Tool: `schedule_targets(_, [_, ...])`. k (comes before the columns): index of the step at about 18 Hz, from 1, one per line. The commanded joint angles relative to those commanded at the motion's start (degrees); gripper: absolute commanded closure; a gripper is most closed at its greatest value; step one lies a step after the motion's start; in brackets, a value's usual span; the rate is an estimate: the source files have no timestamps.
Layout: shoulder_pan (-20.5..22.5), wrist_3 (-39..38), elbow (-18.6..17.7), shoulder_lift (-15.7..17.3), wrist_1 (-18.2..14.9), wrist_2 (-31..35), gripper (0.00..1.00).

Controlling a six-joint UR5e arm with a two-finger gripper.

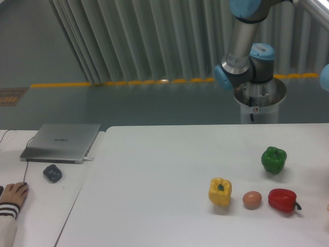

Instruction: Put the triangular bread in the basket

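Note:
The triangular bread is out of view, and so is the basket. My gripper is not in the frame; only the arm's base and lower joints (245,56) show behind the table at the upper right, plus a blue joint cap (325,77) at the right edge. A sliver of something tan (327,207) touches the right edge; I cannot tell what it is.
On the white table (154,180) sit a yellow pepper (220,191), a brown egg (252,199), a red pepper (282,200) and a green pepper (273,159). On the left desk lie a closed laptop (61,142), a grey mouse (52,173) and a person's hand (12,195).

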Motion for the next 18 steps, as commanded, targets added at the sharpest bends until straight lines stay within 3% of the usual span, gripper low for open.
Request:
schedule_targets(3, [-1.85, -2.45, 0.0, 1.41, -4.84, -0.61, 0.0])
schedule_targets(6, [-3.43, -4.83, 0.0, 1.68, -6.78, -1.49, 0.0])
schedule_targets(10, [-3.61, -5.53, 0.0, 3.25, -9.85, -8.06, 0.0])
schedule_targets(12, [-3.96, -10.34, -0.26, 4.4, -11.26, -11.15, 0.0])
schedule_targets(18, [-6.16, -11.34, -0.27, 4.49, -11.18, -10.72, 0.0])
